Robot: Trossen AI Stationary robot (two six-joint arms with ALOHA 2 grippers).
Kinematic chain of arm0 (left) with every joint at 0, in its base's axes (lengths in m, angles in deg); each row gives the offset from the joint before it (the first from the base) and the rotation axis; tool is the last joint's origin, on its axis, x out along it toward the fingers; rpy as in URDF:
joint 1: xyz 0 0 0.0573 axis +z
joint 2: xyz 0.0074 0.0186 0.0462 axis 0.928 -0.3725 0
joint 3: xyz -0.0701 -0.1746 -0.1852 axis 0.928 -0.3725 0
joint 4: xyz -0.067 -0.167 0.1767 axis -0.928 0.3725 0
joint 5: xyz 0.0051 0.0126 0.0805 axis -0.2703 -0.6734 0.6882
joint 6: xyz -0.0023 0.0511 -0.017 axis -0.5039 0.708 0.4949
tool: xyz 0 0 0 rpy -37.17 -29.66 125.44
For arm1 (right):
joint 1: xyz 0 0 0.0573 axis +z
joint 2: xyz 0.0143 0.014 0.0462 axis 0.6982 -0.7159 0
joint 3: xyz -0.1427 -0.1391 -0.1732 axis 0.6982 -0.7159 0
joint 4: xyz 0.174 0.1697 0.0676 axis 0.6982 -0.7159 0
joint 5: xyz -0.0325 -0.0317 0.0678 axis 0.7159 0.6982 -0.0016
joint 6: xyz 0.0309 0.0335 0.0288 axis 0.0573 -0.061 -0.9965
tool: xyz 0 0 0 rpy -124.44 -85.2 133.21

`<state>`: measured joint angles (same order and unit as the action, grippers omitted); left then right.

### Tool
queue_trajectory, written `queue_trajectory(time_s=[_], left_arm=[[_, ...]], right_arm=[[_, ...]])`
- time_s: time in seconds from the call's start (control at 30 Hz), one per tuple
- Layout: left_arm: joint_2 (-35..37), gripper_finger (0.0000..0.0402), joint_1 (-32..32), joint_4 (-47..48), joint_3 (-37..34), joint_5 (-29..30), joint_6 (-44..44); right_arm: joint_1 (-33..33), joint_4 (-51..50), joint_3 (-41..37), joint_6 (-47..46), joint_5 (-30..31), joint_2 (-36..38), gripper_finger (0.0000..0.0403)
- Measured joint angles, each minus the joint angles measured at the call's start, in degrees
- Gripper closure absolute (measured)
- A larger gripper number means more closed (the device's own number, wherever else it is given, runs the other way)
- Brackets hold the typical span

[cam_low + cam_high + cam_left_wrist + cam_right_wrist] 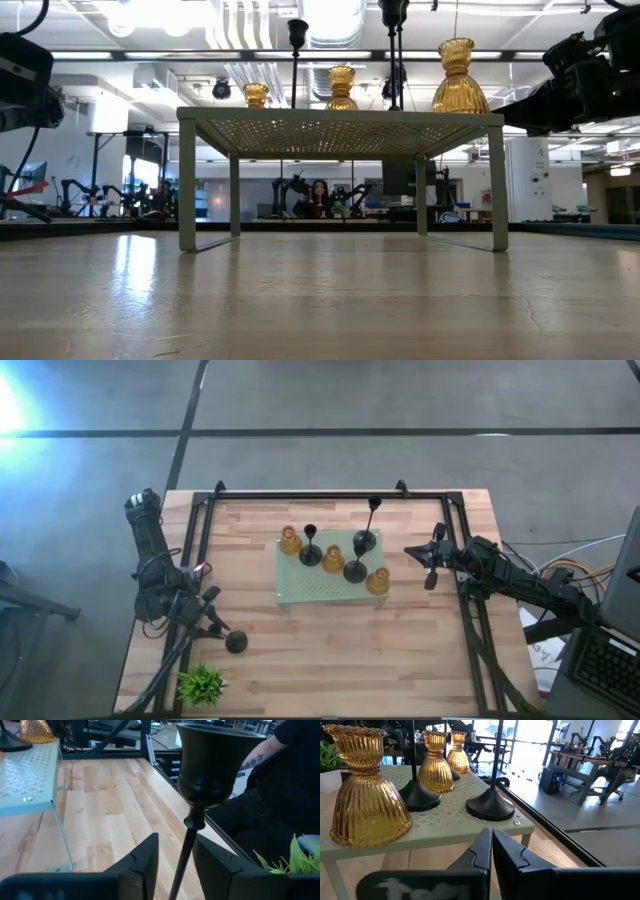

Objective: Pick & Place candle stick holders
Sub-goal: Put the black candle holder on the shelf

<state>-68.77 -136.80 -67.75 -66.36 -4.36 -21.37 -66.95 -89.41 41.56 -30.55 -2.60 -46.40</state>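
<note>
The left hand (213, 622), at the lower left of the high view, is closing on the thin stem of a black holder (236, 642), whose base rests on the bench (330, 670). Six holders already stand on the pale raised stand at centre. The step looks like picking up the last one; next it needs lifting and carrying up-right to the stand. The right hand (432, 563) waits closed and empty, right of the stand.

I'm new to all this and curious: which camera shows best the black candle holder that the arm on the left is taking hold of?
The left wrist view: the black holder's cup and stem fill it, the stem between the left gripper's fingers. The high view shows it small near the plant. I cannot find it in the low or right wrist views.
</note>
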Motion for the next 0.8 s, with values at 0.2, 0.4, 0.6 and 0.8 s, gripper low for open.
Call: queue_trajectory(time_s=[0.2, 0.4, 0.6, 0.8], left_arm=[[0.0, 0.0348, 0.26, -0.02, 0.0, 0.02, 3.02], [0.0, 0.0384, 0.31, 0.17, 0.0, 0.79, 5.71], [0.26, 0.0384, 0.33, -1.07, 2.99, 0.8, 3.15], [-0.84, 0.0384, 0.33, 0.92, 13.92, -2.71, 6.85]], right_arm=[[0.0, 0.01, 0.0, -0.02, -0.02, 0.01, 0.0394], [0.0, 0.01, 0.0, -0.02, -0.02, 0.02, 0.0394], [-0.01, 0.01, 0.0, -0.01, 0.0, 0.0, 0.0394], [-0.01, 0.0, 0.0, 0.01, -0.01, 0.01, 0.0394]])
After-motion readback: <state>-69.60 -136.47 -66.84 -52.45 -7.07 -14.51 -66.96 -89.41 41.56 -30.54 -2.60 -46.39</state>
